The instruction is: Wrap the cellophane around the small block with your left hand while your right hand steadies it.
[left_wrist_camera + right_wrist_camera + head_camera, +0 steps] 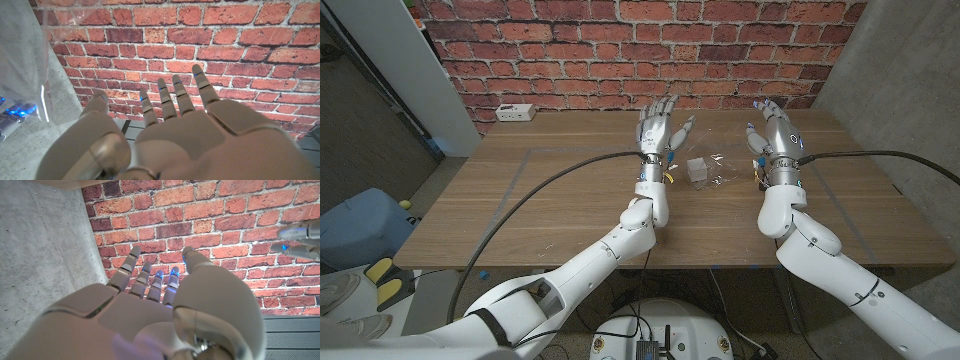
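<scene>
1. A small clear block (pixel 697 170) sits on the wooden table (pixel 540 200), a little past the middle and toward the far side, in the gap between the robot's 2 hands.

2. A sheet of crinkled clear cellophane (pixel 720 168) lies spread under and around the block, reaching mostly toward the right hand. It is hard to make out against the wood. The block is not wrapped.

3. The left hand (pixel 657 128) is raised upright just to the left of the block, fingers pointing up and apart, holding nothing. It does not touch the block or the cellophane.

4. In the left wrist view the left hand (pixel 185 130) shows from behind, fingers (pixel 176 97) straight and spread against a red brick wall (pixel 225 45). A clear, shiny edge of film shows at one side of that view.

5. The right hand (pixel 775 130) is raised upright on the other side of the cellophane, farther from the block than the left hand. Its fingers are also apart and it holds nothing.

6. In the right wrist view the right hand (pixel 165 310) shows from behind with fingers (pixel 131 265) extended toward the brick wall (pixel 240 210) and a grey concrete wall (pixel 45 255).

7. Black cables (pixel 550 185) run along both forearms.

8. A white power strip (pixel 515 112) lies at the table's far left edge, well apart from the block.

9. A blue object (pixel 360 225) sits on the floor to the left of the table.
</scene>
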### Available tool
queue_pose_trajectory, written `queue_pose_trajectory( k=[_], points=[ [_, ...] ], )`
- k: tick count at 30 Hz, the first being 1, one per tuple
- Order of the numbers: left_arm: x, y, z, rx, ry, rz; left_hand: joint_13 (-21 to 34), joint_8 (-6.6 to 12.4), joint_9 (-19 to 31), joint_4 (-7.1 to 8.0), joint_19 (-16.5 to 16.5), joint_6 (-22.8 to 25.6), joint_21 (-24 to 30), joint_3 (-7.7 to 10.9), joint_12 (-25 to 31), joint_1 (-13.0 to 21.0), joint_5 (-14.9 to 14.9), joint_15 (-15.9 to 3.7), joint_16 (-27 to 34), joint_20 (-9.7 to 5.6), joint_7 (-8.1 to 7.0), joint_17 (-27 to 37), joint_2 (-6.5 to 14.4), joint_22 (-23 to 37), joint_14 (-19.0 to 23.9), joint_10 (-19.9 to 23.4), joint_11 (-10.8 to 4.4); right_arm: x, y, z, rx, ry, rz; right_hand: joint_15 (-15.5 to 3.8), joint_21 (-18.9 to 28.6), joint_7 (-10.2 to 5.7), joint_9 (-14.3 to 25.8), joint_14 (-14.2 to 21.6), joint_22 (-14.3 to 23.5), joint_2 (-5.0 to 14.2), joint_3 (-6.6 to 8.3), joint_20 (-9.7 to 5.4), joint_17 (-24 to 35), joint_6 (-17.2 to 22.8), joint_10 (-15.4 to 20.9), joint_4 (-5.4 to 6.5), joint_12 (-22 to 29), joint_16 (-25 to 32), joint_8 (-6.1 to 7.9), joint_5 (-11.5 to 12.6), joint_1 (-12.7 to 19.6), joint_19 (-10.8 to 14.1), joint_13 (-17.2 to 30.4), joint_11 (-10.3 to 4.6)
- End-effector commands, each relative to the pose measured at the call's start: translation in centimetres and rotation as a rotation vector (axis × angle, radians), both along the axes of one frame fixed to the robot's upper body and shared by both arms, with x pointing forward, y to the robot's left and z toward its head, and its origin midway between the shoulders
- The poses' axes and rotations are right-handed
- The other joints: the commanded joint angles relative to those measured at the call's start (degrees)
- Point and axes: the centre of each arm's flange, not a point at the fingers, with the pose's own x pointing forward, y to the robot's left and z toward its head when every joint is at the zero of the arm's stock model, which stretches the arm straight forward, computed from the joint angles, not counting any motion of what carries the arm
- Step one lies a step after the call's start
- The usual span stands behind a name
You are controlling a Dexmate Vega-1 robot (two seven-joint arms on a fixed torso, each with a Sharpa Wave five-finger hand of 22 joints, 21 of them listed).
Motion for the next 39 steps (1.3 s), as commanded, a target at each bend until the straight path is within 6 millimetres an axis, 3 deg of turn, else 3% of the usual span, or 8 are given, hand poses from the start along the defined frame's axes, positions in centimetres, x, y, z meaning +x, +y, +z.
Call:
queue_pose_trajectory(
  k=[1, 10, 15, 20, 23, 30, 35, 39],
  points=[
    [0.8, 0.3, -0.9, 0.042, 0.214, -0.064, 0.3, 1.73, -0.4, -0.91, 0.7, 6.3, 0.6, 0.14, 0.9, -0.4, -0.5, -0.45, 0.7, 0.13, 0.1, -0.3, -0.9, 0.5, 2.2, 3.7, -0.2, -0.5, 0.2, -0.3, 0.0, -0.003, -0.006, -3.36, 0.5, -0.01, 0.1, 0.5, 0.2, -0.06, -0.22, 0.18, 0.3, 0.1, 0.4, 0.1, 0.3, 0.4, 0.08, -0.2, -0.6, 0.3, 0.3, 0.08],
    [2.4, 0.1, -0.3, 0.08, 0.312, -0.084, -1.5, 3.85, -1.7, -2.34, 2.8, 16.6, 1.6, 0.95, 1.2, 1.0, -0.7, -1.78, 0.9, 0.09, 2.87, -1.0, -1.1, 0.8, 6.5, 9.9, -1.24, -0.3, 0.2, -0.1, -0.001, 0.002, -0.013, -3.37, 0.5, -0.07, 0.1, 0.5, 0.2, -0.05, -0.27, 0.15, 0.3, 0.0, 0.4, 0.12, 0.3, 0.4, 0.04, -0.2, -0.7, 0.3, 0.3, 0.07],
    [3.5, -0.3, 0.2, 0.161, 0.36, -0.09, -2.3, 3.55, -2.3, -2.82, 3.9, 18.1, 2.0, 1.57, 1.0, 2.2, -0.6, -2.59, 0.8, -0.1, 3.54, -1.2, -0.8, 0.7, 7.9, 11.5, -1.47, -0.1, 0.2, 0.1, 0.001, 0.0, -0.019, -3.36, 0.5, -0.06, 0.1, 0.5, 0.2, -0.03, -0.28, 0.13, 0.3, -0.1, 0.4, 0.13, 0.3, 0.5, 0.02, -0.3, -0.7, 0.3, 0.3, 0.04],
    [4.8, -1.1, 0.8, 0.271, 0.409, -0.126, -3.7, 1.4, -3.0, -3.32, 3.2, 17.0, 1.4, 2.29, -0.8, 4.2, -0.8, -2.56, -0.7, -5.52, 3.55, -1.5, -0.9, 0.0, 7.2, 10.4, -2.02, 0.2, 0.1, 0.2, 0.007, 0.004, -0.023, -3.41, 0.5, -0.12, 0.1, 0.5, 0.2, -0.03, -0.29, 0.13, 0.3, -0.1, 0.4, 0.12, 0.3, 0.5, 0.03, -0.3, -0.7, 0.3, 0.3, 0.06],
    [5.6, -1.4, 1.1, 0.325, 0.451, -0.159, -4.2, 0.6, -3.1, -3.16, 3.9, 16.6, 1.5, 2.54, -1.4, 4.6, -0.9, -2.86, -1.2, -7.05, 4.23, -1.6, -0.6, -0.4, 6.7, 10.1, -1.96, 0.4, 0.0, 0.2, 0.01, 0.008, -0.026, -3.4, 0.5, -0.11, 0.1, 0.4, 0.2, -0.03, -0.3, 0.14, 0.3, -0.1, 0.4, 0.11, 0.2, 0.5, 0.03, -0.3, -0.7, 0.3, 0.3, 0.05],
    [7.0, -2.4, 1.7, 0.455, 0.541, -0.21, -5.6, -2.45, -3.3, -2.4, 4.1, 13.4, 0.8, 3.73, -3.5, 5.2, -1.0, -3.65, -2.3, -8.64, 5.8, -1.7, 1.8, -1.7, 4.2, 8.4, -1.73, 0.7, -0.1, 0.3, 0.012, 0.012, -0.028, -3.35, 0.5, -0.05, 0.1, 0.4, 0.2, -0.06, -0.33, 0.17, 0.3, -0.1, 0.4, 0.09, 0.2, 0.6, 0.04, -0.3, -0.8, 0.3, 0.3, 0.1],
    [7.5, -3.1, 1.8, 0.552, 0.59, -0.211, -6.9, -7.37, -3.4, -2.0, 0.7, 7.5, -2.2, 2.56, -7.8, 3.5, -1.0, -2.85, -3.1, -7.8, 5.44, -1.7, 0.4, -2.8, -3.4, 2.9, -1.22, 0.9, -0.2, 0.4, 0.006, 0.014, -0.026, -3.3, 0.5, -0.04, 0.1, 0.5, 0.2, -0.06, -0.35, 0.19, 0.3, -0.1, 0.4, 0.1, 0.2, 0.6, 0.05, -0.4, -0.8, 0.2, 0.3, 0.08],
    [7.8, -3.5, 1.8, 0.605, 0.623, -0.207, -7.0, -8.98, -3.3, -1.81, -2.4, 3.7, -4.3, 1.94, -9.7, 2.9, -0.8, -2.52, -3.2, -7.39, 4.68, -1.7, 0.0, -2.9, -8.3, -1.1, -1.21, 1.1, -0.3, 0.4, 0.009, 0.013, -0.028, -3.35, 0.5, -0.05, 0.1, 0.4, 0.2, -0.05, -0.37, 0.2, 0.4, -0.1, 0.4, 0.12, 0.2, 0.6, 0.06, -0.4, -0.9, 0.2, 0.3, 0.09]
  ],
)
